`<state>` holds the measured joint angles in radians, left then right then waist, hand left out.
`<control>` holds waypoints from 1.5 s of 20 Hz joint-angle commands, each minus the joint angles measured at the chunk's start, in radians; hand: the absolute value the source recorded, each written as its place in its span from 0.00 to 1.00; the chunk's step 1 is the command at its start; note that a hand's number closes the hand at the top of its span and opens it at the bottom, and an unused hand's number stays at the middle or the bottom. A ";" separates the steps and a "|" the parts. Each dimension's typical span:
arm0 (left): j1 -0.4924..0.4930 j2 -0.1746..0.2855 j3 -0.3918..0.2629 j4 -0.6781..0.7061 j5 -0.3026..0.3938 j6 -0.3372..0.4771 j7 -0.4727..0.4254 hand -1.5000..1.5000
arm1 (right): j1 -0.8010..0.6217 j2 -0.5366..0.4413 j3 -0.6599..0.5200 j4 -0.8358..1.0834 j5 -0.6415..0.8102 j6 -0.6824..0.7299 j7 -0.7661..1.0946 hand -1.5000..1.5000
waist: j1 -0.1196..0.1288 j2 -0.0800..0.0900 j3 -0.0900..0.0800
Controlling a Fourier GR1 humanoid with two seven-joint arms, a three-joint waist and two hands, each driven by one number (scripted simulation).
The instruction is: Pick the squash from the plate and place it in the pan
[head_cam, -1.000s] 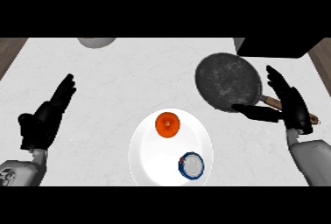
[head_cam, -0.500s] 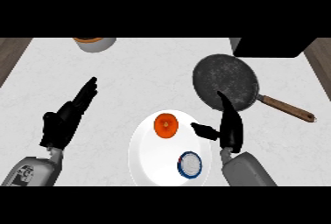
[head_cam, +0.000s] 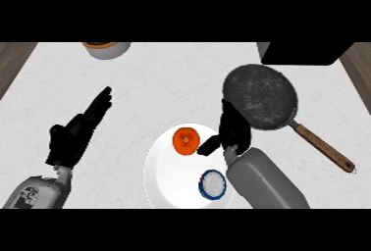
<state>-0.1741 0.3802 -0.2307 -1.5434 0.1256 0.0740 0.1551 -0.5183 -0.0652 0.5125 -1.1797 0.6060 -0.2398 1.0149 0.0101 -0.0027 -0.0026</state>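
Over the plate, the right hand hangs beside the squash.

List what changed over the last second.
The right hand swung left from the handle of the pan to the squash, thumb beside it, nothing gripped yet. The squash stays on the plate, the pan has turned a little, and the left hand rests open.

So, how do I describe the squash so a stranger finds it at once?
Find the white plate near the counter's front middle. Two things lie on it; the squash is the orange round one at its far edge, beside the right hand, unlike the blue-rimmed white disc nearer the robot.
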 commanded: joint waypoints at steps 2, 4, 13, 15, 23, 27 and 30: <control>-0.031 0.003 0.019 -0.012 0.027 -0.024 0.024 0.50 | -0.140 0.020 -0.048 0.054 -0.148 0.340 0.178 0.00 | 0.007 0.005 0.001; -0.001 -0.007 0.001 -0.004 0.018 -0.027 0.007 0.50 | -0.230 0.055 -0.096 0.085 -0.207 0.416 0.251 0.00 | 0.013 0.005 0.000; 0.028 0.002 0.013 -0.039 -0.006 -0.028 0.000 0.50 | -0.405 0.064 -0.052 0.278 -0.448 0.422 0.360 0.00 | 0.032 0.005 0.001; -0.040 -0.025 0.007 -0.033 -0.018 -0.006 0.050 0.50 | -0.401 0.065 0.000 0.320 -0.451 0.435 0.335 0.00 | 0.022 0.007 0.002; 0.009 -0.031 0.001 -0.055 -0.032 -0.022 0.040 0.50 | -0.390 0.065 0.106 0.353 -0.510 0.390 0.362 0.00 | 0.011 0.000 0.002; 0.018 -0.028 0.012 -0.055 -0.043 -0.025 0.045 0.50 | -0.417 0.065 0.163 0.372 -0.546 0.338 0.365 0.00 | 0.020 0.003 0.002; 0.016 -0.043 0.026 -0.008 -0.044 -0.026 0.010 0.50 | -0.404 0.064 0.207 0.374 -0.557 0.336 0.375 0.00 | 0.011 0.002 0.002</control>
<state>-0.1836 0.3426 -0.2094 -1.5636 0.0908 0.0499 0.1846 -0.9184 -0.0143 0.6672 -0.7986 0.0647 0.1040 1.1887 0.0254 0.0008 -0.0007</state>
